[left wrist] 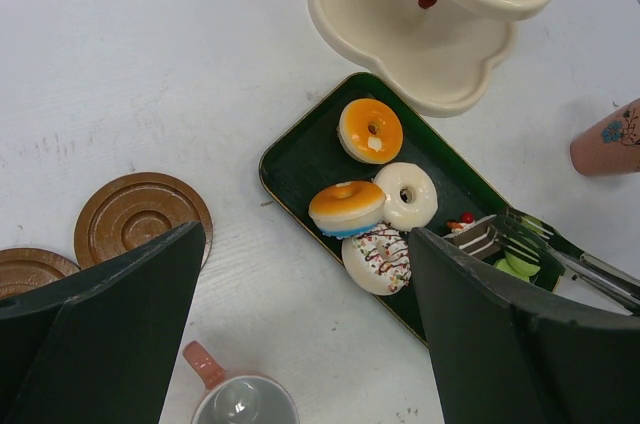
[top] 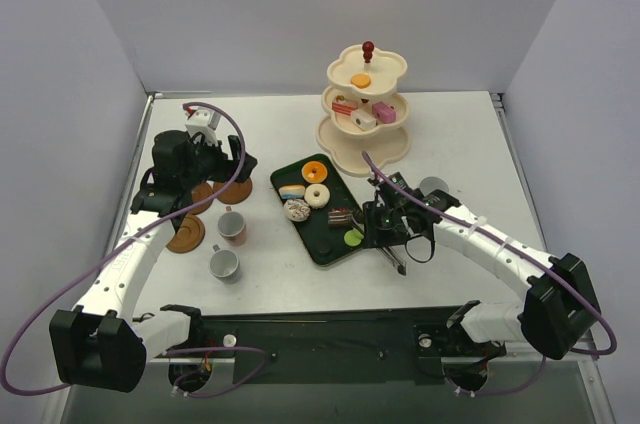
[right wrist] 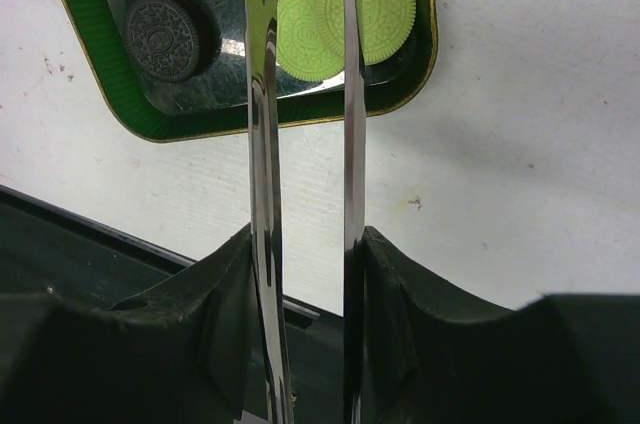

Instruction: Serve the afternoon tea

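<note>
Two grippers, two different states. Our left gripper [left wrist: 305, 244] stands with its jaws spread wide, holding nothing. In its wrist view the sprinkled donut [left wrist: 378, 259] lies just inside the right-hand finger [left wrist: 500, 324]. The blue-and-orange donut [left wrist: 347, 208], white donut [left wrist: 405, 196] and orange donut [left wrist: 370, 130] sit above it on the dark green tray [left wrist: 300, 159]. A brown saucer [left wrist: 142, 219] lies just above the left-hand finger. A cup [left wrist: 245, 399] shows at the bottom edge, between the fingers.

Our right gripper [right wrist: 305, 244] is clamped on the metal tongs [right wrist: 262, 144]. The two blades run up the frame, well apart from each other, over the tray's edge. There the green macarons [right wrist: 375, 9] lie on the tray around the right blade, and a dark cookie [right wrist: 160, 39] lies to the upper left.

From above, the chocolate cake slice [top: 341, 216] sits on the tray just left of the right gripper. The cream three-tier stand [top: 365, 109] stands at the upper centre, close behind the right gripper, with sweets on its upper two tiers.
</note>
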### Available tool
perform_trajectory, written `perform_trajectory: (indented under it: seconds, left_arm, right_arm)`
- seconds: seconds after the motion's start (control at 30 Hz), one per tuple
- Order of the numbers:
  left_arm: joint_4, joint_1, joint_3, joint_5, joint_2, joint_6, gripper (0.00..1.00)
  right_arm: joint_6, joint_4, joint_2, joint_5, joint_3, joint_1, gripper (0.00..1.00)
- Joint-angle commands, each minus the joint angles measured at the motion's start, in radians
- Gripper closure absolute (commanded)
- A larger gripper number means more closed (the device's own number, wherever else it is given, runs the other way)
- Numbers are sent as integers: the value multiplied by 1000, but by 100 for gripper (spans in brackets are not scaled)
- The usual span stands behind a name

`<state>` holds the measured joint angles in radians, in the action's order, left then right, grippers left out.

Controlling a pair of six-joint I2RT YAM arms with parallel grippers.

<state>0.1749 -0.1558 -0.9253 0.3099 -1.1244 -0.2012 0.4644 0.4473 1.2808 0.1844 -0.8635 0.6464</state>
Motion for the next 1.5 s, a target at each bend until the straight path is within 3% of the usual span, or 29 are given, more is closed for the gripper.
perform_trajectory:
  seconds: [0.0, 0.2, 0.3, 0.37, 0.8, 1.1, 1.47]
  left_arm:
    - [-20, -5, -29, -6, 6, 11, 6]
    - [-20, -5, -29, -5, 8, 11, 6]
    - [-20, -4, -29, -3, 8, 9, 6]
    - [-20, -5, -29, -3, 8, 9, 6]
    - [-20, -5, -27, -14, 18, 11, 6]
    - [-20, -5, -24, -29, 34, 16, 6]
    - [-18, -5, -27, -32, 35, 19, 6]
  right_arm:
    - [3, -22, 15, 21, -6, -10, 64]
    - [8, -24, 11, 33, -14, -7, 77]
    - [8, -12, 3, 30, -22, -8, 94]
    - [6, -1, -6, 30, -34, -8, 100]
    - [-36, 139, -219, -112, -157, -50, 100]
    - [-127, 180, -285, -99, -244, -326, 100]
    - [-144, -1, -171, -2, -370, -554, 100]
